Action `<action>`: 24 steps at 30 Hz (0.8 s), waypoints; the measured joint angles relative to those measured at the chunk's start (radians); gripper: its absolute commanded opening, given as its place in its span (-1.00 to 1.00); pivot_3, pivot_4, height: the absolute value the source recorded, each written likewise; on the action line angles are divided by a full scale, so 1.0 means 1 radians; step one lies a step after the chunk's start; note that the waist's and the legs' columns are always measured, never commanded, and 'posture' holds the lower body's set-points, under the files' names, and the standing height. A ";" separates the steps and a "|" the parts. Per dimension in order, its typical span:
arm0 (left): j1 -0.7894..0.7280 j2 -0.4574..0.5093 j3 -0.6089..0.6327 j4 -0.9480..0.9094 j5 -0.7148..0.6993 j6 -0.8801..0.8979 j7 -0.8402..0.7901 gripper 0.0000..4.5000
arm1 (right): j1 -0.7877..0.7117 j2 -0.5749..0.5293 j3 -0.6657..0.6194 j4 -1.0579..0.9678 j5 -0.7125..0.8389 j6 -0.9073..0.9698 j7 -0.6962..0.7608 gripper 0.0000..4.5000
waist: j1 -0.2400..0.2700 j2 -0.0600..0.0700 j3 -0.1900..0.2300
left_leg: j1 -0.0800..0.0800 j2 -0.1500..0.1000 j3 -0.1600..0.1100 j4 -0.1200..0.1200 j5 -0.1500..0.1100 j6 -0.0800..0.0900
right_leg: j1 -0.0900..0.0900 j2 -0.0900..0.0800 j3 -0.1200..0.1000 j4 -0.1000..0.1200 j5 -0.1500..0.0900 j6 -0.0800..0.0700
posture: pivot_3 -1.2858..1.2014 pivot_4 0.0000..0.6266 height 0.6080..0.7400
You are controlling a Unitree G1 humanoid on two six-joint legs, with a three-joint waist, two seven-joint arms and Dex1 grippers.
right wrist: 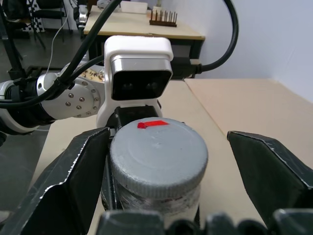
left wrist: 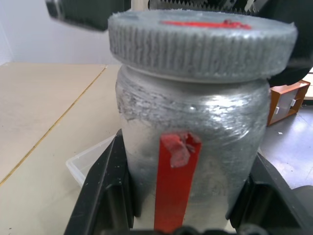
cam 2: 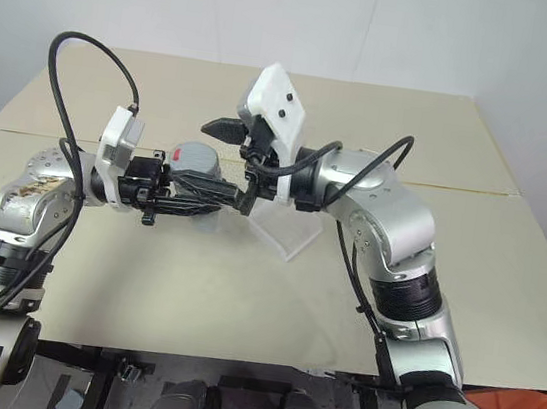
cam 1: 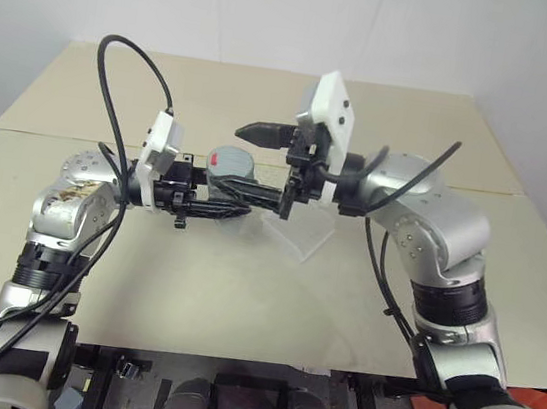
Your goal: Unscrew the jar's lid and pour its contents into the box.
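I have the jar clenched upright in my left gripper, above the table just beside the box. My right gripper straddles the lid, jaws spread: one finger touching or nearly touching the rim, the other well clear. I'd centre on the cap before closing, squeeze the ribbed edge squarely, then twist while the left grip stays firm.

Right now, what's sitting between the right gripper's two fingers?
The lid, still on the jar held by the left gripper. The right gripper brackets it without touching, seen in the right wrist view.
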 measured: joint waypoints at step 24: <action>0.062 0.016 0.018 -0.020 0.013 -0.006 0.059 -0.14 | 0.091 -0.098 -0.227 0.036 0.002 0.072 -0.184 0.24 | 0.003 0.000 0.000 | -0.001 0.000 0.000 0.000 0.000 0.000 | 0.000 -0.001 -0.001 -0.001 0.000 0.000 | 0.03 -0.52 1.00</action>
